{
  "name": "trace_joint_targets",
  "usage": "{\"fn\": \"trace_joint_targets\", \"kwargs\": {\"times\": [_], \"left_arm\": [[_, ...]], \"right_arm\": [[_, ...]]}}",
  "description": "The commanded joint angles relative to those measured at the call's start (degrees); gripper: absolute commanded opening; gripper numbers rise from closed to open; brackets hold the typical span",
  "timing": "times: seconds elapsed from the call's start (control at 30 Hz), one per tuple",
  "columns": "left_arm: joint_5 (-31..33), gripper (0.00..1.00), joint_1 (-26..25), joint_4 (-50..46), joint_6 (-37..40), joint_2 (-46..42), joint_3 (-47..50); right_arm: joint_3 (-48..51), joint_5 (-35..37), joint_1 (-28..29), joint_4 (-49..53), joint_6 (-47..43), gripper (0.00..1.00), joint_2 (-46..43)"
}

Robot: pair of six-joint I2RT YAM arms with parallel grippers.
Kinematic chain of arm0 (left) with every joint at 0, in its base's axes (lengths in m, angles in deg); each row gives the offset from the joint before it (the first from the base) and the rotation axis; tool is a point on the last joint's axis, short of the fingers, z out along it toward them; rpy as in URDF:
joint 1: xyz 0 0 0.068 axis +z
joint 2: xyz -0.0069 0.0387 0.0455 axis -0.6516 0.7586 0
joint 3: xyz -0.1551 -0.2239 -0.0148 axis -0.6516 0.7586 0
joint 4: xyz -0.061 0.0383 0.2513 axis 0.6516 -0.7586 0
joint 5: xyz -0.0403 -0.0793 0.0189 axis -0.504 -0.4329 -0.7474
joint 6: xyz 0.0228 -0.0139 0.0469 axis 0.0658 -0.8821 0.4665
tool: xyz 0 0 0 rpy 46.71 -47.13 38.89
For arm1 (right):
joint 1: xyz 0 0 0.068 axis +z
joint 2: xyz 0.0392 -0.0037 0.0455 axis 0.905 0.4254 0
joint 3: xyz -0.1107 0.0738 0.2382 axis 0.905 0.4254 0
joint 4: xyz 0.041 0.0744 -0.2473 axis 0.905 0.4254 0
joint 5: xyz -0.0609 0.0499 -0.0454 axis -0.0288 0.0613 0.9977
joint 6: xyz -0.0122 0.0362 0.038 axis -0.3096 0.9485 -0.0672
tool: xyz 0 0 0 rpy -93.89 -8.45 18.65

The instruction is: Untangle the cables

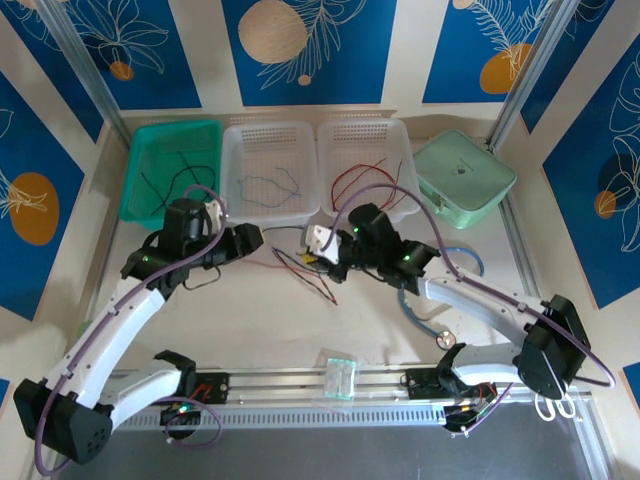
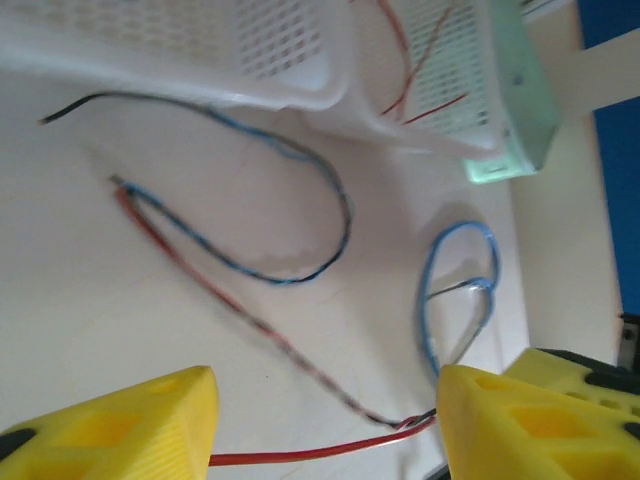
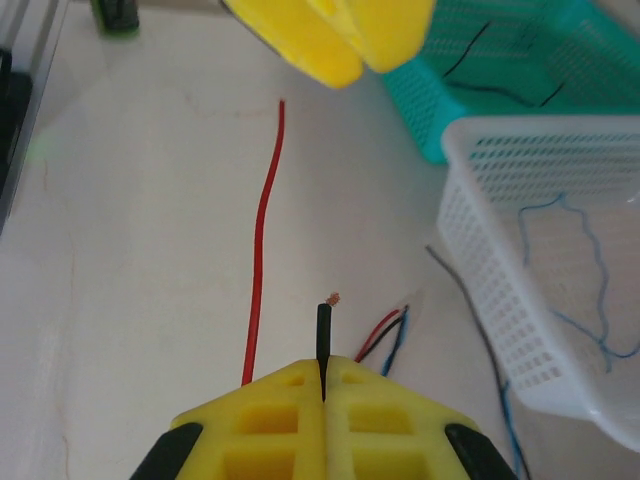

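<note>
**Inspection: sorting baskets, markings and gripper state**

Four containers stood in a row along the far edge of the table (image 1: pixel 300 330). At the far-left corner, a green perforated plastic basket (image 1: pixel 175 126) held thin black wire (image 1: pixel 175 175). Just beside it, a white perforated plastic basket (image 1: pixel 270 128) held a blue wire (image 1: pixel 265 185). A second white perforated basket (image 1: pixel 360 124), touching the first, held red wires (image 1: pixel 365 175). Toward the far-right corner sat a mint-green lidded box (image 1: pixel 465 175), closed; a small dark mark on its lid was too small to read.

The remaining thin red, black and blue cables (image 1: pixel 310 275) lay loose on the table near its middle, just in front of the two white baskets and between the two grippers. A light-blue tube with a metal disc (image 1: pixel 447 340) lay toward the right edge, by the right arm.

The left gripper (image 2: pixel 325 420) was released: its yellow fingers (image 2: pixel 130 425) stood well apart, with a red strand of the cables (image 2: pixel 300 455) running across the gap and meeting the right-hand finger. Whether that strand was pressed could not be told.

The right gripper (image 3: pixel 323 372) was clenched, its yellow fingers (image 3: pixel 270 410) pressed together on a black cable (image 3: pixel 323 330), the bare tip of which stood out beyond the fingertips. A red strand and a red, black and blue bundle emerged to either side of that grip.
</note>
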Motion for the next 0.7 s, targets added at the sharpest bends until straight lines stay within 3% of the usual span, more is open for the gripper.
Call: {"fn": "trace_joint_targets", "kwargs": {"times": [0.0,0.33,0.53,0.67], "left_arm": [[-6.1,0.54,-0.2,1.9,4.6,1.8,-4.7],[-11.8,0.51,-6.5,10.1,1.3,7.6,-11.1],[-10.2,0.36,-10.5,6.9,3.7,11.0,-13.3],[-9.4,0.34,-11.8,6.5,3.7,12.0,-13.0]], "right_arm": [[-2.3,-7.5,-3.0,-2.3,5.0,0.0,-1.3],[-4.2,-9.0,-4.5,-3.3,5.0,0.0,-0.4],[-5.3,-9.9,-5.3,-4.0,5.1,0.0,0.2],[-6.0,-10.6,-5.9,-4.1,5.0,0.0,0.5]]}}
